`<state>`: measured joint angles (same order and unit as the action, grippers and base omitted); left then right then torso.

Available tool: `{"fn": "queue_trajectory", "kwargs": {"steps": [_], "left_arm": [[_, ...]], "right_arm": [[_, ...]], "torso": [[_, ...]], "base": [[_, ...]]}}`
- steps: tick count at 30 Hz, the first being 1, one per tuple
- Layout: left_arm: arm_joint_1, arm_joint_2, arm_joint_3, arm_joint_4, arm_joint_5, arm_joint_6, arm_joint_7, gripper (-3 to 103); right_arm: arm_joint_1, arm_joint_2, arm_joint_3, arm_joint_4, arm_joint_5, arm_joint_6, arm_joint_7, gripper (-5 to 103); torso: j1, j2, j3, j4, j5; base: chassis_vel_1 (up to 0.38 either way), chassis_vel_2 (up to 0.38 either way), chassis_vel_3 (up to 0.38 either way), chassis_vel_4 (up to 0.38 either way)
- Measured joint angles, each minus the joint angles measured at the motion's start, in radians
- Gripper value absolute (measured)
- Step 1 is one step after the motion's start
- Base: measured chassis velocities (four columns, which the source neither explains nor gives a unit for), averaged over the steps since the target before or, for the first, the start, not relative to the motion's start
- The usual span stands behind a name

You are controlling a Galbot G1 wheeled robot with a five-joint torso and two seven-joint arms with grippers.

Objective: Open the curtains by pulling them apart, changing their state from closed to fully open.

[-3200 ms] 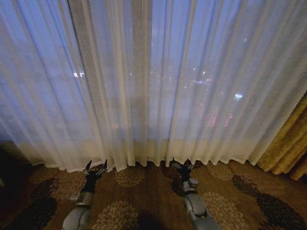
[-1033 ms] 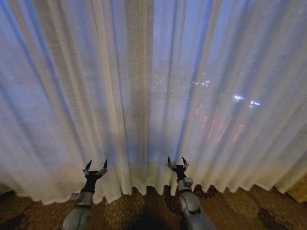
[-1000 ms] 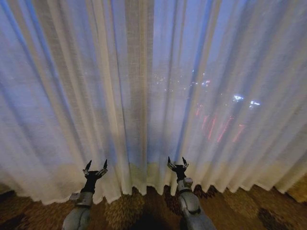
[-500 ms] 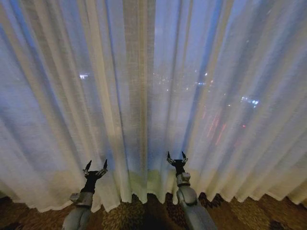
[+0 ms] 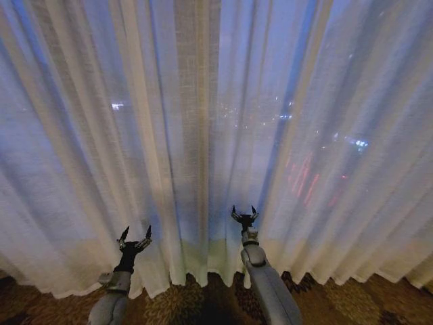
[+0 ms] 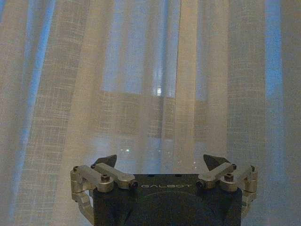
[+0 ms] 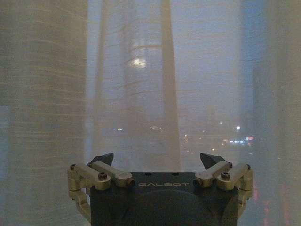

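A: Where did the sheer curtains (image 5: pixel 203 122) hang at that moment?

B: They covered nearly the whole head view, pleated and drawn shut, with the wavy hem along the bottom edge just above the patterned carpet (image 5: pixel 203 305). A denser band of fabric ran down the centre of the frame, which I judged to be where the two panels met. City lights glowed through the cloth.

A: And the end effectors?

B: The right end effector (image 5: pixel 244 215) sat low and just right of centre, fingers spread, close against the fabric beside that band. The left end effector (image 5: pixel 135 238) was at lower left, also spread and holding nothing. In both wrist views, the left end effector (image 6: pixel 163 162) and the right end effector (image 7: pixel 159 160) faced the cloth with their tips wide apart.

A: How should the grasp have been done well?

B: In my judgement, each should have pushed into a fold near the meeting edge, pinched a full pleat rather than one thin layer, then pulled sideways steadily so the sheer fabric slid instead of slipping free.
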<state>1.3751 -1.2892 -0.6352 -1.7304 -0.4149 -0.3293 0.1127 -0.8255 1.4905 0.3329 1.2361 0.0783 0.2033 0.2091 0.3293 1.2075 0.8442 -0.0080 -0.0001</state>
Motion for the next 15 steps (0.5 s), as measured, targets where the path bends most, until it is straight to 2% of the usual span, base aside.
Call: {"fn": "queue_trajectory", "kwargs": {"steps": [15], "left_arm": [[0.0,0.0,0.0,0.0,0.0,0.0,0.0,100]], "right_arm": [[-0.031,-0.015,-0.053,0.02,-0.011,-0.015,0.0,100]], "torso": [[0.0,0.0,0.0,-0.0001,0.0002]], "base": [[0.0,0.0,0.0,0.0]]}}
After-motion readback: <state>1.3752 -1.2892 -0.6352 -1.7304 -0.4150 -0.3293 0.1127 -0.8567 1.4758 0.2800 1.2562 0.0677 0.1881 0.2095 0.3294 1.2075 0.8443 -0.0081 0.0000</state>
